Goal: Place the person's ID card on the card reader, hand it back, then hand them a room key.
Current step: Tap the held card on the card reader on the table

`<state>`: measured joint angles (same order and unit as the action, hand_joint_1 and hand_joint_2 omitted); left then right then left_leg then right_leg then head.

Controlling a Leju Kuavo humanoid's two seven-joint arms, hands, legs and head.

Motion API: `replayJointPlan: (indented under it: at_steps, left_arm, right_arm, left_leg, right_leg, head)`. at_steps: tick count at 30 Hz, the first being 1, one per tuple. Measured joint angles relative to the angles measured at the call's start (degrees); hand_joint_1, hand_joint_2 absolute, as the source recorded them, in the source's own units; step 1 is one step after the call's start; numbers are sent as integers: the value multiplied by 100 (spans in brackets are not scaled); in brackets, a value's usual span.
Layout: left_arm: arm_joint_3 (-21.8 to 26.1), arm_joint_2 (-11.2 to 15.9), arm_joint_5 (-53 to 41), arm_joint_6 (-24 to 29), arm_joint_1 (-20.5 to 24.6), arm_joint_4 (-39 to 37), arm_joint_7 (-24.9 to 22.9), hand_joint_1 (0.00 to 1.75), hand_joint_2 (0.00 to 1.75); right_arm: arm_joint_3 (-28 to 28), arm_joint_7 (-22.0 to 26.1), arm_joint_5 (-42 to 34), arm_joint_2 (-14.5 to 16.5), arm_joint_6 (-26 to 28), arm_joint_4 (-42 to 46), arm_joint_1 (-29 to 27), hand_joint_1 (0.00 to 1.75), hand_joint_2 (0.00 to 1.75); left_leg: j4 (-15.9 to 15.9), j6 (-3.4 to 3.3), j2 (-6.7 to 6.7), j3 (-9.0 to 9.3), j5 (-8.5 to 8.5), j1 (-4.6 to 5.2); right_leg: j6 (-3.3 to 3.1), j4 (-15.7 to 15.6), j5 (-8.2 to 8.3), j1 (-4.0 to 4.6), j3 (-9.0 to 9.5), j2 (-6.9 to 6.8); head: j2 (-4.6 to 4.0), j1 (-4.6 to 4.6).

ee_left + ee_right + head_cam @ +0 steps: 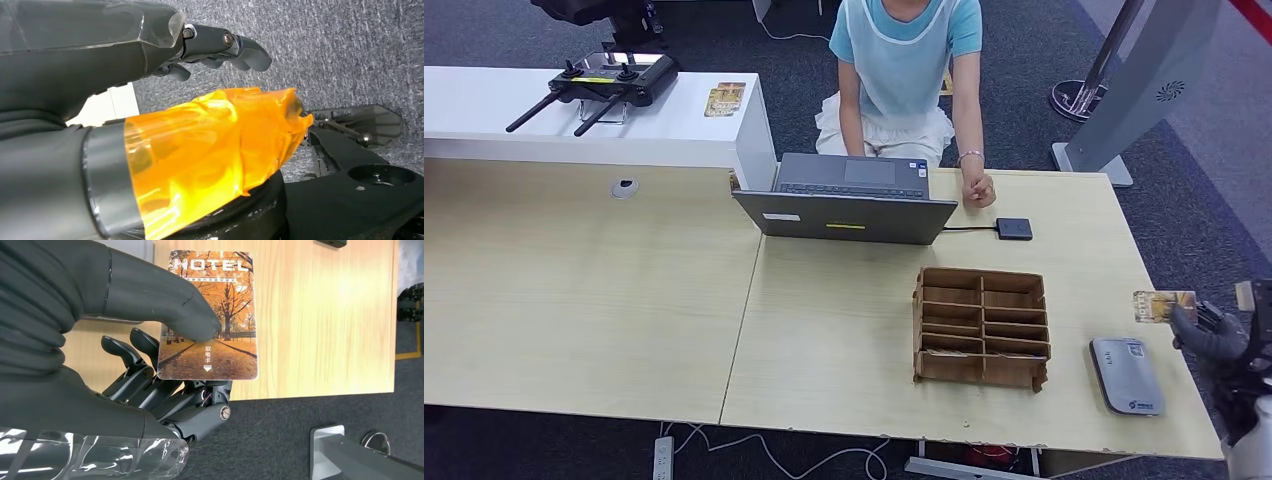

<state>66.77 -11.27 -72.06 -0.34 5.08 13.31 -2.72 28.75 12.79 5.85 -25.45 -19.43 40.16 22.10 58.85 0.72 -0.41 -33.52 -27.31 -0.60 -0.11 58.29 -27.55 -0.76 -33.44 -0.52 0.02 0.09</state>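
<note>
My right hand [1214, 335] hovers at the table's right edge, just past the grey card reader [1126, 375]. It pinches an orange room key card [1164, 305] printed HOTEL [212, 315] between thumb [165, 302] and fingers. A person [909, 70] in a light blue top sits across the table, one hand [979, 188] resting on its far edge. My left hand [215, 47] hangs over grey carpet with its fingers curled and nothing in them; orange film wraps the thumb [210, 150].
A grey laptop [849, 200] stands open at the table's far side, with a small black box [1014, 228] beside it. A brown compartment rack [980, 325] sits left of the reader. A white counter [594, 110] carries a black controller [609, 85].
</note>
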Motion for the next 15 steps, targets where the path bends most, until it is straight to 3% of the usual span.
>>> replayJointPlan:
  at_steps: [15]
  left_arm:
    - [0, 17, 6, 34, -11, -2, 16, 0, 0]
  right_arm:
    - [-34, -114, -737, -192, -317, 392, -692, 175, 175]
  left_leg:
    - [0, 0, 2, 1, 0, 0]
  right_leg:
    - [0, 0, 0, 0, 1, 1]
  head:
    - [-1, 0]
